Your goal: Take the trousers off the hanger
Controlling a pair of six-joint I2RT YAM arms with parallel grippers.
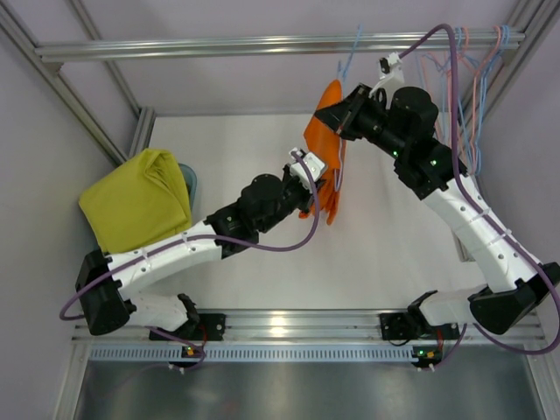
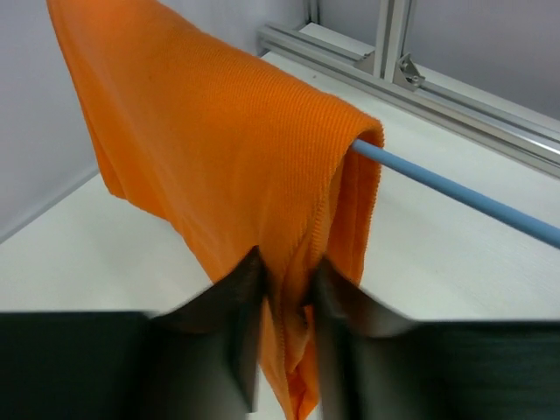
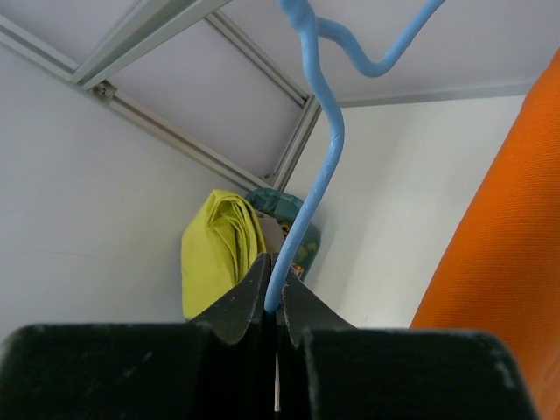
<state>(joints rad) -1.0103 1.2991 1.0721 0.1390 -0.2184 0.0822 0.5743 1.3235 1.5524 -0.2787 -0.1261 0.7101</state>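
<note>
The left claw [image 2: 284,273] pinches the orange trousers [image 2: 219,149] draped over the blue hanger [image 3: 331,149] just above it; the right claw [image 3: 273,284] is clamped on the hanger's shoulder. A shallow pinch could slip, or pulling could wrench the hanger loose.

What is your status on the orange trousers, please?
Left gripper, jaws pinching orange trousers. Right gripper, jaws shut on blue hanger. Nothing blocking.

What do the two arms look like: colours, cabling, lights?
Left arm and right arm: white link shells, black joints. Left hand and right hand: black, tapering to wedges. A purple cable loops along each arm. Green lights glow on joints.
</note>
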